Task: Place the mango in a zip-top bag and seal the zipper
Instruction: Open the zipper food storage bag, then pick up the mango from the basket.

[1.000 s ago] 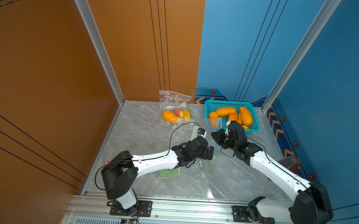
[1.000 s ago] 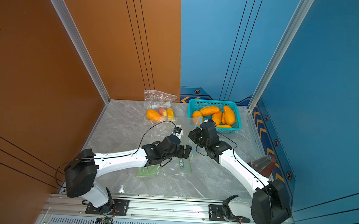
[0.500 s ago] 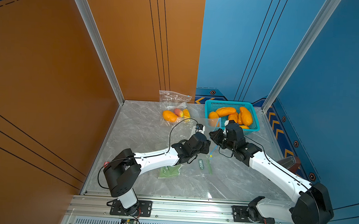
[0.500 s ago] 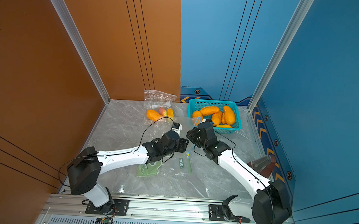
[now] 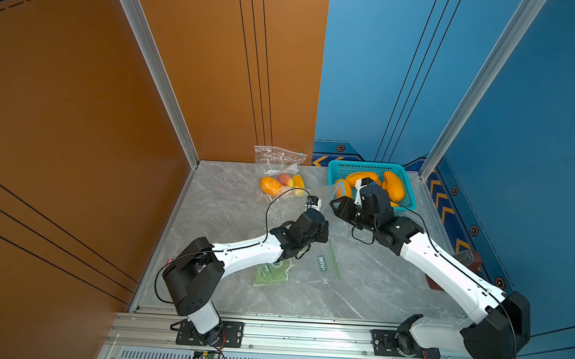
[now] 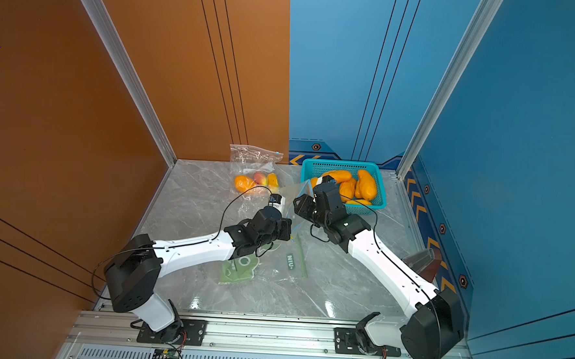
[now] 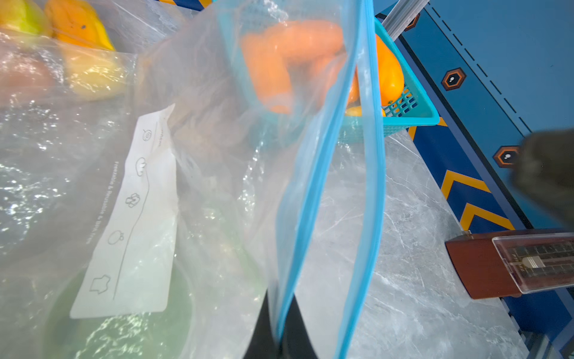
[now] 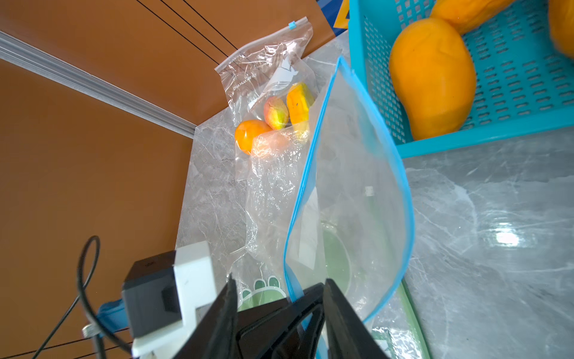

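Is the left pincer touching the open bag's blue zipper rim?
Touching. Left wrist view shows the left pincer shut on the blue zipper rim, no gap between them.

**Left gripper** (image 5: 325,230): has advanced across the tabletop (image 5: 375,286), away from its base and toward the far wall. Most of this travel fell in the first half of the last second. Its jaws, wide apart one second ago, are now closed on one blue zipper lip of the zip-top bag (image 8: 351,186), as the left wrist view shows.

**Right gripper:** has shifted slightly toward the far wall. Its jaws, closed one second ago, now stand apart. The bag's blue rim runs between them; contact cannot be confirmed.
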{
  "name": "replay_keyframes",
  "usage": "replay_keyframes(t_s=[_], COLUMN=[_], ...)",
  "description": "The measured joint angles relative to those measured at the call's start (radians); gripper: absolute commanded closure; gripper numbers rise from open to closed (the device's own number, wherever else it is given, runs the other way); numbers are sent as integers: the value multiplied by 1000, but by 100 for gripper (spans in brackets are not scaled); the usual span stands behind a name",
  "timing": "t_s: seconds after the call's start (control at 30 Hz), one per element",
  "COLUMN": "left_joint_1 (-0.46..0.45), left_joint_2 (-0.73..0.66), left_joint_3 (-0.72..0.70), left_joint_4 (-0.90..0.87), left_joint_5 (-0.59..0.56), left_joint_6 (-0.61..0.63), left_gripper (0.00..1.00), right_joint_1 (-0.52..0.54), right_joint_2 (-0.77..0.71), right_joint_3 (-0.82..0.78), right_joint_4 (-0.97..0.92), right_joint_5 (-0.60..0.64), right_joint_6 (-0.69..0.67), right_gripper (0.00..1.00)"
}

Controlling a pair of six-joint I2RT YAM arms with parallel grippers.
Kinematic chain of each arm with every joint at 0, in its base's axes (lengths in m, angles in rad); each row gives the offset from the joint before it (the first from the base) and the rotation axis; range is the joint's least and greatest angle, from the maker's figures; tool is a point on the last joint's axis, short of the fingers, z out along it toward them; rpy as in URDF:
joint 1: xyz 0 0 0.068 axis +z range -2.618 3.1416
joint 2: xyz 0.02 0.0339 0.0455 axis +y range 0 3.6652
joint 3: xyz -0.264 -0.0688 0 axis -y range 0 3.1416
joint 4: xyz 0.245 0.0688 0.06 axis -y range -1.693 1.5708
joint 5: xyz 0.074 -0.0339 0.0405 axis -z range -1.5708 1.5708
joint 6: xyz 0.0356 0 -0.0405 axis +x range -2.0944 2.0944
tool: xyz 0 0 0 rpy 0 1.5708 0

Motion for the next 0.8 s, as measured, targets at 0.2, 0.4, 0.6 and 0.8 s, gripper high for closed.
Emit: replay_keyframes(t_s=[0.2,0.4,0.6,0.8], left_joint_1=[35,42,45,52], left_joint_2=[-48,-69,-69,-69], left_joint_3=[-60,-61,-61,-61], left_joint_4=[-8,-7,-7,-8], left_joint_5=[-3,-2,3,22], left_joint_6=[2,4,5,5], left_gripper=[100,100,100,99], right_joint_1=[-127,-338,-415,-422], right_joint_2=[-58,45,407,746], right_joint_3=[90,172,407,671], right_joint_4=[-106,-146,-204,-282], right_joint_5=[24,30,-92,-219], right_joint_6=[-128,-216,-344,-460], right_gripper=[36,31,34,26])
